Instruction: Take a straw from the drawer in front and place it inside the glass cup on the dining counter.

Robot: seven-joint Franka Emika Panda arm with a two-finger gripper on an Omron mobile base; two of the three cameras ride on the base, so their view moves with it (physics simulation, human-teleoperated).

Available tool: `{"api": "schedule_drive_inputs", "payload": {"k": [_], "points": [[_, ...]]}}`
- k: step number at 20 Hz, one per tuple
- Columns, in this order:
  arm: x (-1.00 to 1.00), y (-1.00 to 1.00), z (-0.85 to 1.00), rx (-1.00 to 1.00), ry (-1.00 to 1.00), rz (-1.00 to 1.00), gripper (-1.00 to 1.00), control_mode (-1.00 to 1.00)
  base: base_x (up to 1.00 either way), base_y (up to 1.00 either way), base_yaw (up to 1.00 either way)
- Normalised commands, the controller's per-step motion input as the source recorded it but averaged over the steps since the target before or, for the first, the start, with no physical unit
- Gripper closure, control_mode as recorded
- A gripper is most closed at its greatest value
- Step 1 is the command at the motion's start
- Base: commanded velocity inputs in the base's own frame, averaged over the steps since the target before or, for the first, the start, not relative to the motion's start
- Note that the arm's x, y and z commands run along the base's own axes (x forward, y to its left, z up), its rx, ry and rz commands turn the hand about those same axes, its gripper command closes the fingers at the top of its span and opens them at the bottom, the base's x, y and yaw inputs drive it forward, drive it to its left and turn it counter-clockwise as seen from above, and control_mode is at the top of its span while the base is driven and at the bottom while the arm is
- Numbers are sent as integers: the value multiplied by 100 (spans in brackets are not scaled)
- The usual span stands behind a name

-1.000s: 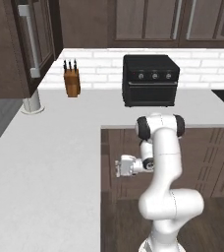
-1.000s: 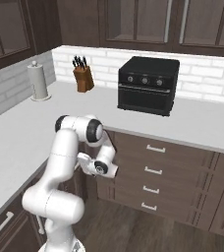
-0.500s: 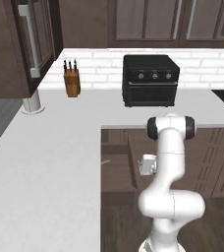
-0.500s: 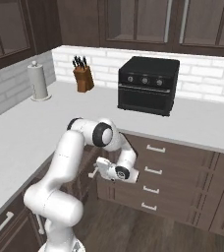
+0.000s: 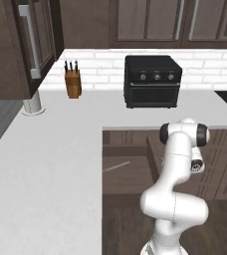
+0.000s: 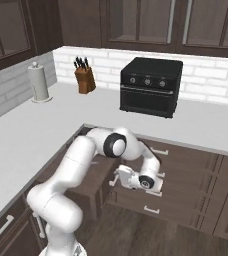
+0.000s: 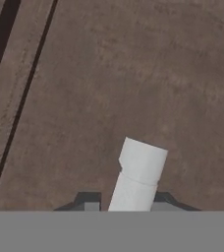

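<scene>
Rendered kitchen, white arm bent low in front of dark wood lower cabinets.

Drawer handle in the hand view: pale, tube-shaped, seen along its length and very close, sticking out past the fingers (image 7: 88,202) against a brown wood surface with dark seams. Between the two dark tips, one on each side, with a gap to the left one. In the right base view, hand (image 6: 118,177) low beside the stacked drawer fronts, below the edge of the white counter (image 6: 46,130), with something small and pale at its tip, too small to make out clearly.

Drawer (image 5: 135,177) pulled open in the left base view, under the corner of the counter, to the left of the arm. Hand right at its front.

Handling of the straw, as a judgement: probably almost weightless, thin-walled, fairly stiff along its length but easy to crush or kink if squeezed hard. Smooth and round, so likely to roll or swivel between flat pads. Best taken near the middle, crosswise to its length, with light pressure. Gripped nearer one end, likely to droop or pivot while travelling, and to miss the rim of a narrow tumbler.

Fingers: narrow, nearly together, around the drawer handle with little more than its own width between them. Nothing but the drawer handle touched.
</scene>
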Motion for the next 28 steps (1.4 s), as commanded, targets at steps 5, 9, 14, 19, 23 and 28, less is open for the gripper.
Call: {"api": "schedule_drive_inputs", "payload": {"k": [5,9,14,19,23,28], "points": [[-9,-55,0,-3,0,0,-100,-100,0,0,0],[-21,-28,0,-17,0,0,-100,-100,0,0,0],[-52,-14,42,-20,-6,0,-100,-100,0,0,0],[-86,4,99,-24,-27,-2,-100,-100,0,0,0],[-72,31,100,-26,-27,-6,-100,-100,0,0,0],[-40,45,100,-28,-17,-9,-100,-100,0,0,0]]}}
